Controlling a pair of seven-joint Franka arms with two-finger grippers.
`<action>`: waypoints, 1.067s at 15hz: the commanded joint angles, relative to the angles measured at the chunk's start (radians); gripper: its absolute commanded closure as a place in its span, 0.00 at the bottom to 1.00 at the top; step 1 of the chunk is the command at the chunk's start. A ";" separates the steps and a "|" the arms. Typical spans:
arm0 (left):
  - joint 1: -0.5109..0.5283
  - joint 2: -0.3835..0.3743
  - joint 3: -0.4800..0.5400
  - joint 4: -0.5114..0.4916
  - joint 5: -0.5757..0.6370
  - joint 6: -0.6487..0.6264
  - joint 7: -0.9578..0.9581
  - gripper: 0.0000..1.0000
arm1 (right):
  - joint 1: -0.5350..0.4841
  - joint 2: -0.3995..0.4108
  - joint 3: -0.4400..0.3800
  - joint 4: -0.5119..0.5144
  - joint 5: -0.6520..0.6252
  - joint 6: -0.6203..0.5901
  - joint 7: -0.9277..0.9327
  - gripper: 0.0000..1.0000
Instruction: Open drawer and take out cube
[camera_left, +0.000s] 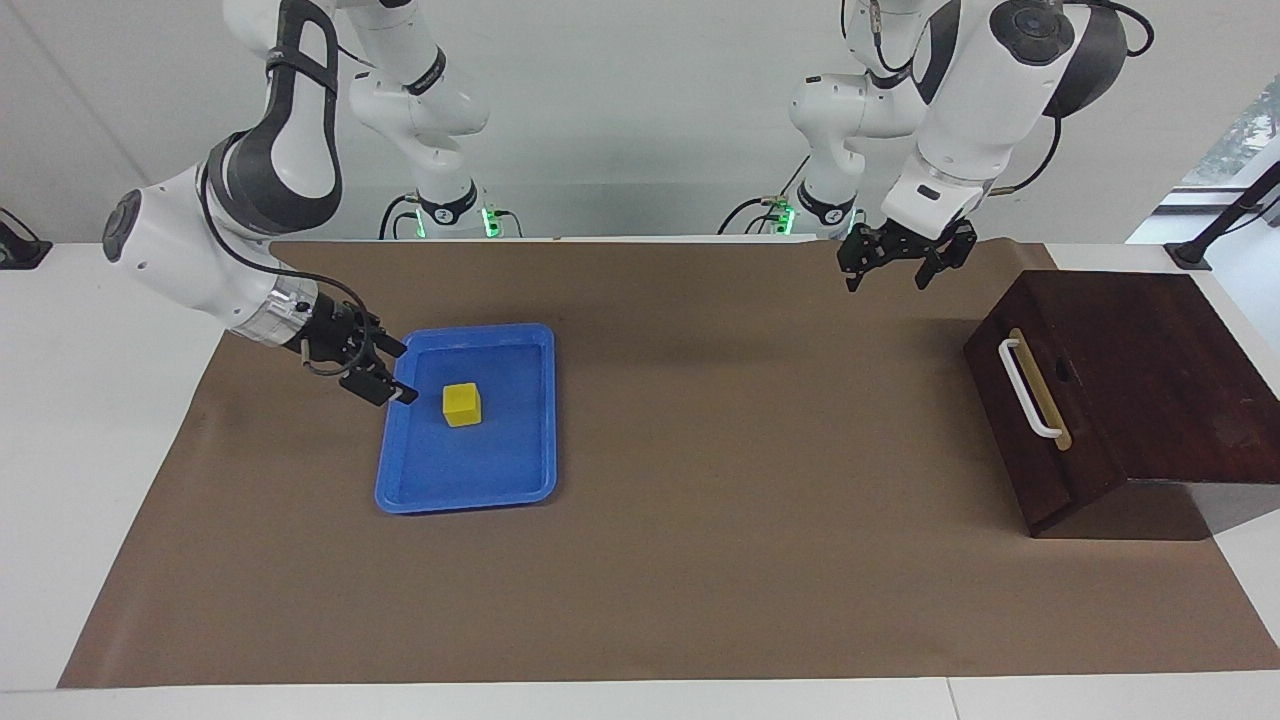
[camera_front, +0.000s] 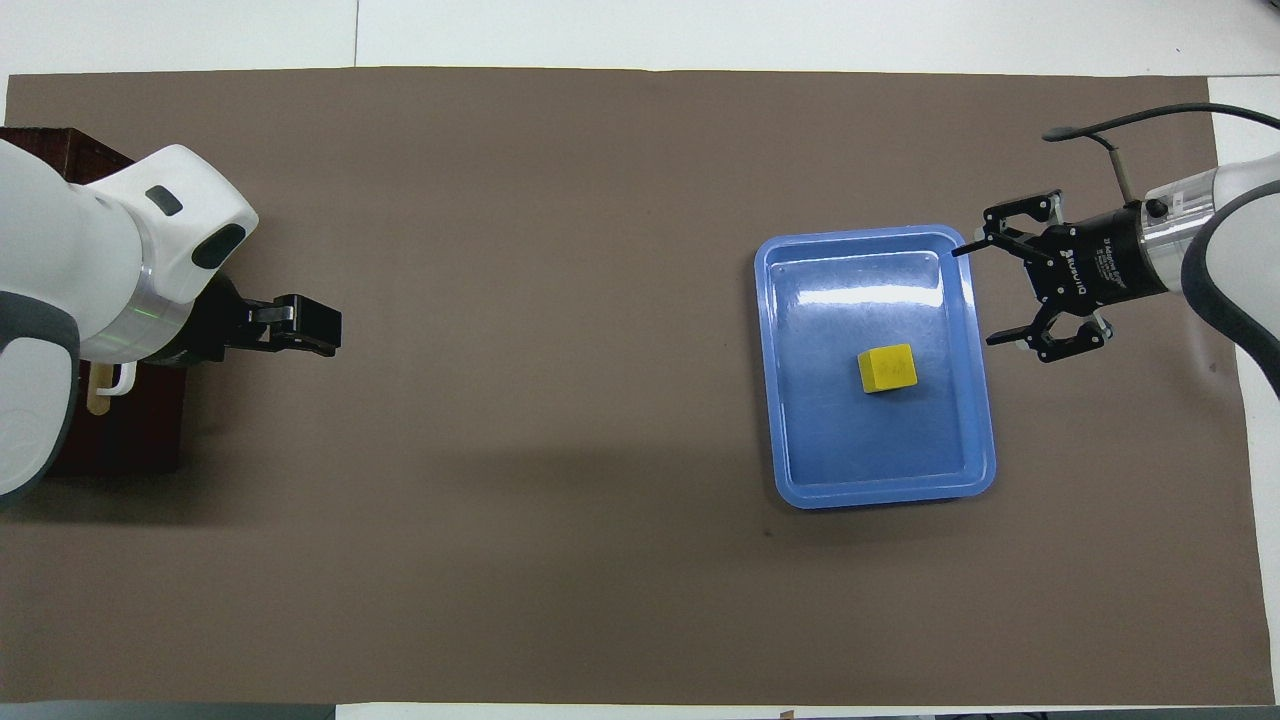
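Observation:
The yellow cube (camera_left: 462, 404) (camera_front: 887, 367) lies in the blue tray (camera_left: 465, 500) (camera_front: 880, 495), with nothing touching it. My right gripper (camera_left: 398, 372) (camera_front: 975, 297) hangs open over the tray's rim toward the right arm's end of the table, beside the cube and apart from it. The dark wooden drawer (camera_left: 1040, 420) with its white handle (camera_left: 1030, 390) is pushed shut in the sloped box at the left arm's end. In the air over the mat beside the box, my left gripper (camera_left: 885, 283) (camera_front: 322, 330) is open and empty. From overhead the left arm hides most of the box.
A brown mat (camera_left: 760, 500) covers the table between the tray and the wooden box (camera_left: 1150, 360). White table surface (camera_left: 80, 450) borders the mat on all sides.

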 joint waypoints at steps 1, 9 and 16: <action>0.007 -0.022 0.003 -0.015 -0.015 -0.005 -0.009 0.00 | -0.003 -0.006 0.011 0.049 -0.073 -0.038 0.009 0.00; 0.009 -0.019 0.003 -0.010 -0.015 -0.005 -0.007 0.00 | 0.002 -0.023 0.022 0.163 -0.257 -0.187 -0.253 0.00; 0.009 -0.019 0.003 -0.009 -0.015 0.002 -0.007 0.00 | 0.032 -0.135 0.023 0.169 -0.424 -0.264 -0.592 0.00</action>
